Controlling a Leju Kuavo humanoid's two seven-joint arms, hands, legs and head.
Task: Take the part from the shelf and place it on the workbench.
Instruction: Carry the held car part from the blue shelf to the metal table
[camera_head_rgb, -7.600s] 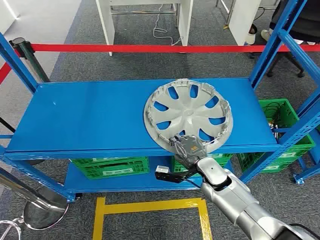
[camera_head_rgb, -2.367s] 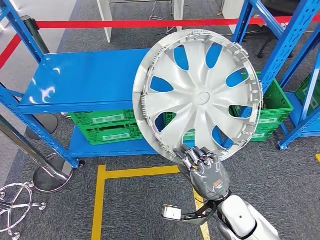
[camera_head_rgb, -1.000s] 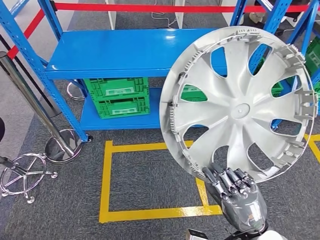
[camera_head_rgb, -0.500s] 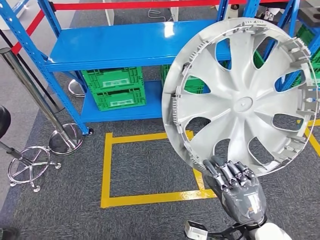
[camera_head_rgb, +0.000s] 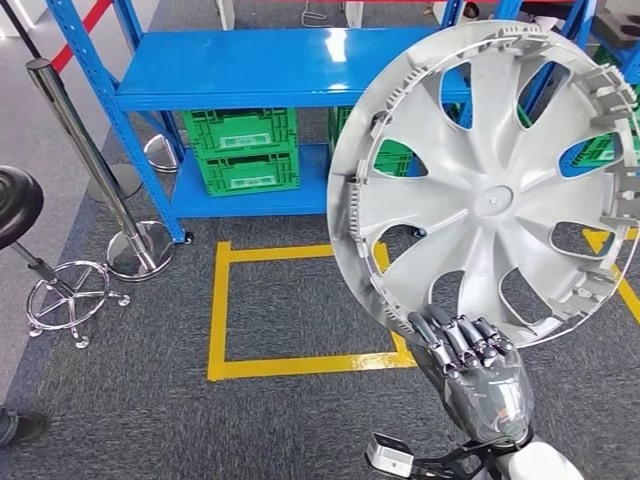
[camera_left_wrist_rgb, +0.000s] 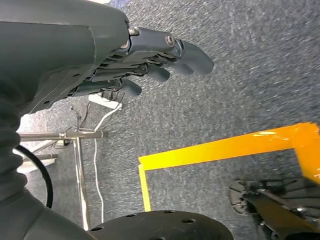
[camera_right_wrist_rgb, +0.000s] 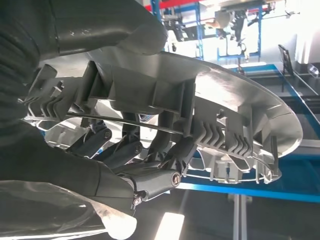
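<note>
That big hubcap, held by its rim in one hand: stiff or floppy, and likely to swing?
The hubcap looks like thin moulded plastic, so probably light and fairly stiff. The right hand grips only its lower rim, so it may pivot or sway when the arm moves. Its small edge clips seem fragile; set it down gently.

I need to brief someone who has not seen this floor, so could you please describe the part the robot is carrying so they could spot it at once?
Start from the blue shelf at the back; in front of it the right hand grips the rim of a large silver wheel cover, held up off the floor. Its round, spoked shape with cut-out openings sets it apart from the boxy green crates.
</note>
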